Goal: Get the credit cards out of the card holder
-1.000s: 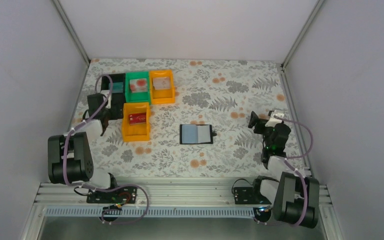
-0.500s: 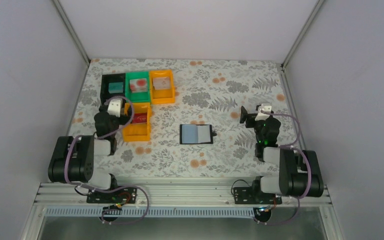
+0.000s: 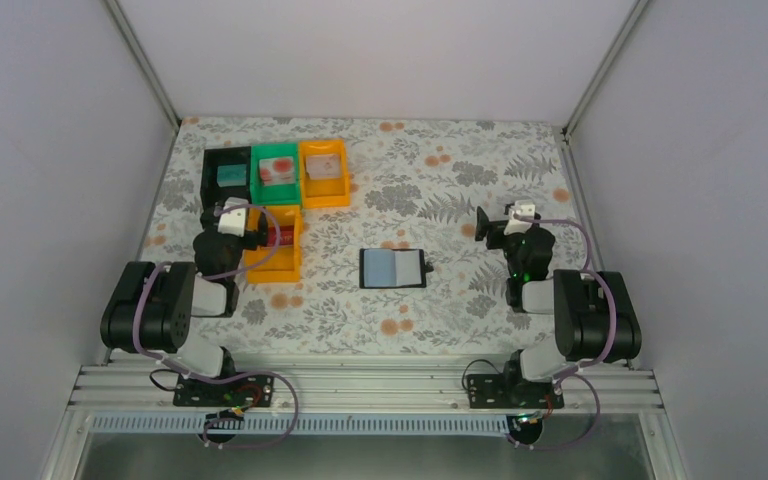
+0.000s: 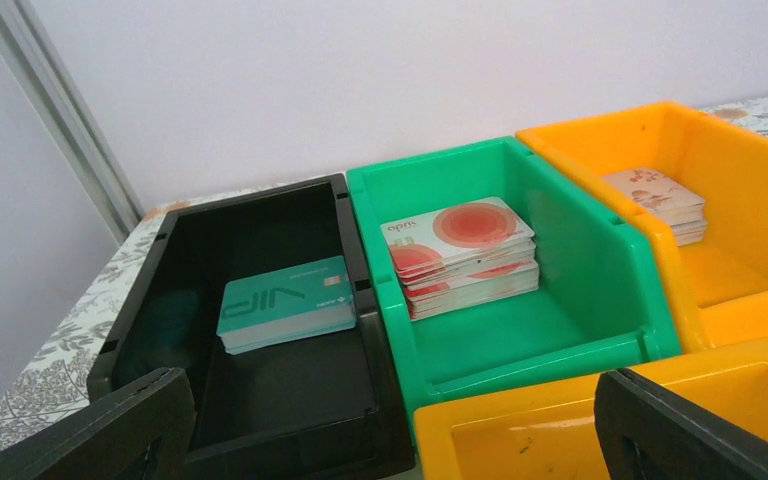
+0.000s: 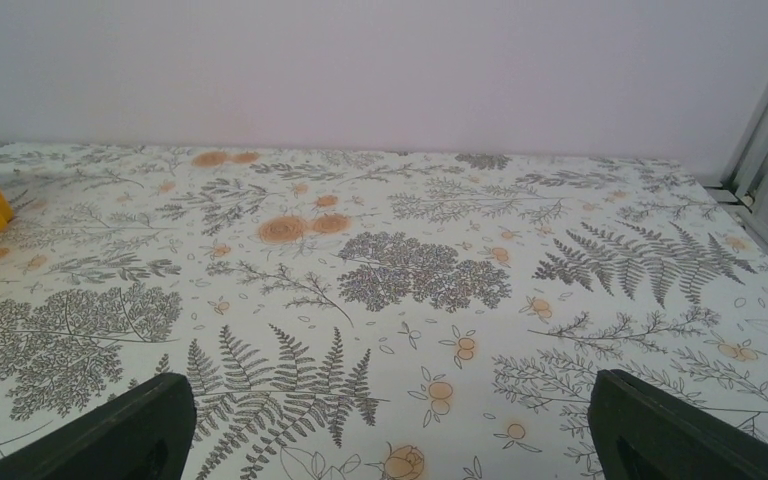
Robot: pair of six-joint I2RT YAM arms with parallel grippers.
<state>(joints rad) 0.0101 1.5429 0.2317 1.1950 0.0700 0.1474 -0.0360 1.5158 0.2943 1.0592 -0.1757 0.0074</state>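
Both sets of jaws are spread and empty: left gripper [image 4: 395,430] faces the trays [image 4: 430,160] holding colour-sorted credit cards [image 4: 285,303], right gripper [image 5: 390,430] hangs over tablecloth [image 5: 410,270], and card holder [image 3: 392,268] lies open between them, reachable by either, apparently emptied.

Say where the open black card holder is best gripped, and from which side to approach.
The black folding card holder with pale blue-grey inner panels lies open and flat on the floral table, so its faces give nothing to pinch. Probably best is its right edge, where the small black strap tab sticks out, approached low from the right by the right hand, which is on that side.
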